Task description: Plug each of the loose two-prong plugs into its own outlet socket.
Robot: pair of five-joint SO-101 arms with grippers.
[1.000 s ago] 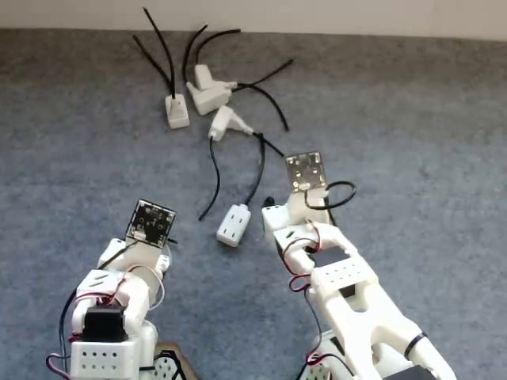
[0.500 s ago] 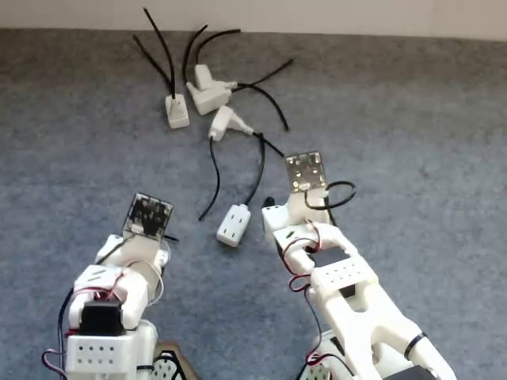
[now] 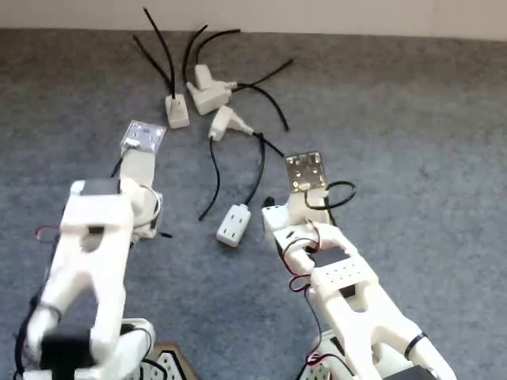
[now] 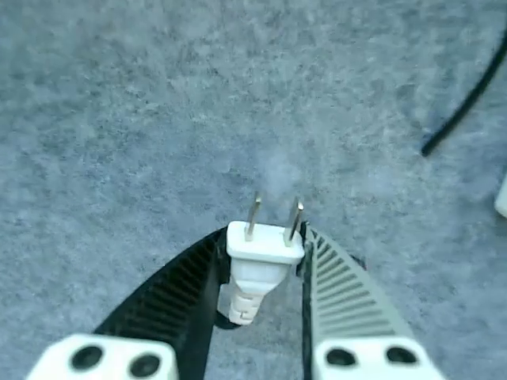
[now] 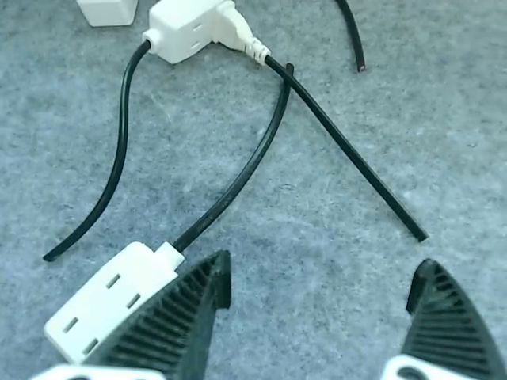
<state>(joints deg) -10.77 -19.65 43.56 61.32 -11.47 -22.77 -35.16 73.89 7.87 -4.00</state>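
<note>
On the grey, felt-like bench (image 3: 412, 119), the left pincer (image 4: 263, 237) pinches a white moulded two-prong plug (image 4: 257, 265) by its flat sides. The plug's two bare metal blades point away from the wrist, and its rounded strain-relief neck sits between the ribbed fingers, one black, one pale. In the high view the left arm (image 3: 95, 229) stretches toward a far cluster of white blocks (image 3: 198, 99) trailing thin black leads. The right pincer (image 5: 325, 265) is spread wide, low over the nap, both finger faces ribbed and black. Just beside one of them lies a white rectangular outlet socket (image 5: 107, 305), narrow slots facing up, with a round black cord (image 5: 238, 178) running from its end
</note>
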